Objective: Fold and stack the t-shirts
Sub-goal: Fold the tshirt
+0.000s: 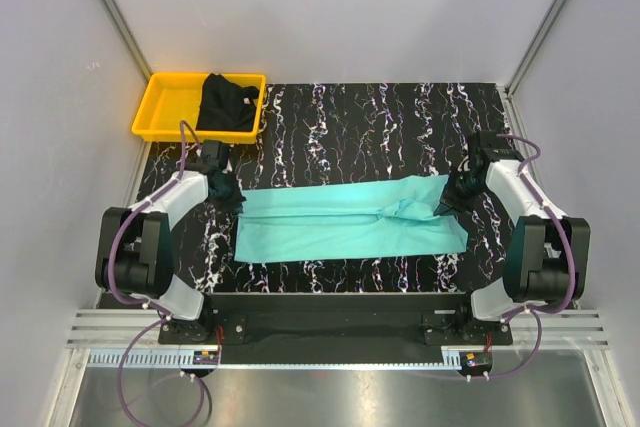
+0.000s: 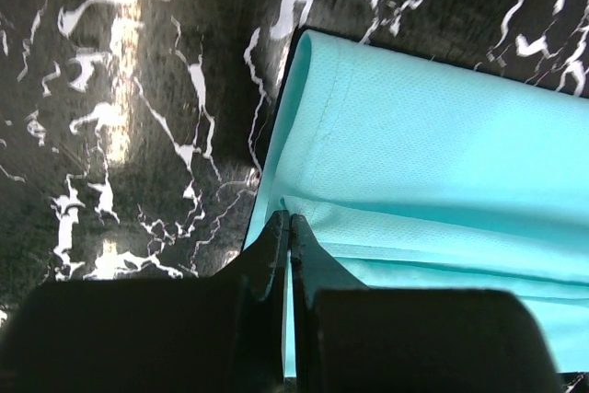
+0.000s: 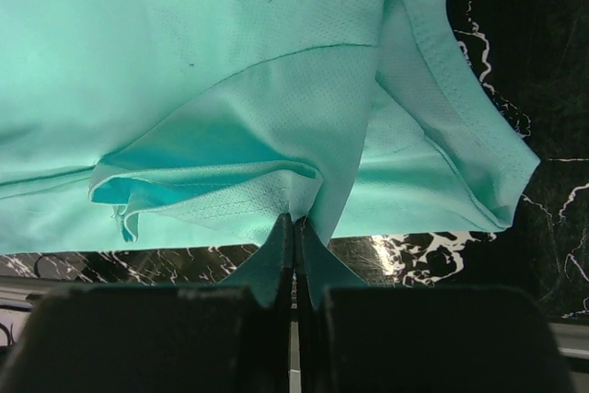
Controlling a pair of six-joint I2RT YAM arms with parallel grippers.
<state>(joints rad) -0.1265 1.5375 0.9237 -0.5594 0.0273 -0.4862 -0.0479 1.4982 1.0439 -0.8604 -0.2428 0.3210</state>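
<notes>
Right, fingers first. Left gripper (image 2: 287, 220): jaws pressed together, with a thin fold edge of the teal shirt (image 1: 345, 222) pinched between the tips. Right gripper (image 3: 293, 220): same, jaws together on a bunched layer where the cloth puckers, a small loose flap just beside the tips.

Places, all relative to the yellow tray (image 1: 165, 107):
- left gripper sits just on the near side of the tray, at the shirt end closest to it
- right gripper is well apart from the tray, at the shirt's other end
- teal shirt lies flat on the marbled mat (image 1: 380, 112) as a long narrow band, running from near the tray away to the right
- black shirt (image 1: 228, 102) is crumpled inside the tray, against its right wall, untouched

Step, my read: lengthwise fold of the teal shirt, both ends gripped, cloth low on the mat. The end away from the tray looks messy, with sleeve layers overlapping unevenly.

Next move probably calls for:
- both arms lifting and carrying the pinched edge together, at matched pace, so the band doesn't skew
- enough tension between the grips to pull out that pucker
- letting go only once the edge lies flat

Black shirt not started; stacking comes after.
</notes>
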